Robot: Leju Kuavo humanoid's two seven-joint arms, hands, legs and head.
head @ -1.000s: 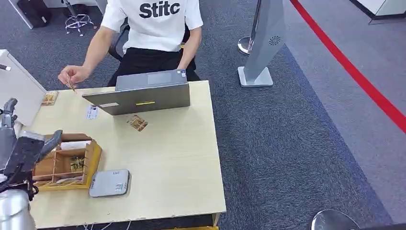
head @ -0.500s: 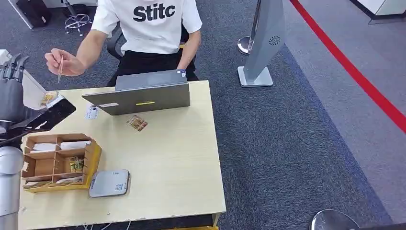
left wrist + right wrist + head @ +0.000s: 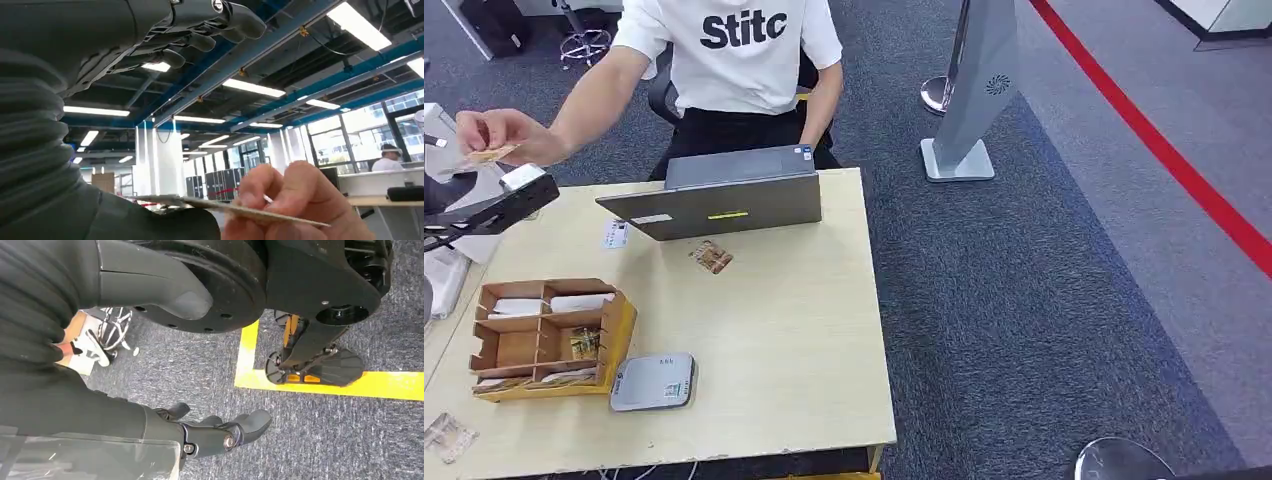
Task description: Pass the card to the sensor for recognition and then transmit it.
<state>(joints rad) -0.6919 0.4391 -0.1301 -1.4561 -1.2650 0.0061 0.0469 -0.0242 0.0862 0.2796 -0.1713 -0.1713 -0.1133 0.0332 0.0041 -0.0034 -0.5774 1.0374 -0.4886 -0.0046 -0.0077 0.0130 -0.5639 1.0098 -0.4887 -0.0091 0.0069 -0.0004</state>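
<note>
Lying near the table's front edge at about 7 o'clock, the flat grey sensor pad sits just beside the brown wooden divided box. Further, at 10 o'clock, the left hand has its fingers apart and holds nothing. The thin tan card is pinched in a person's hand. The right hand hangs over grey carpet, fingers loosely apart.

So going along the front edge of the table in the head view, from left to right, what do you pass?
Loose card at the corner → wooden organizer box → grey card sensor → bare tabletop out to the right corner.
</note>
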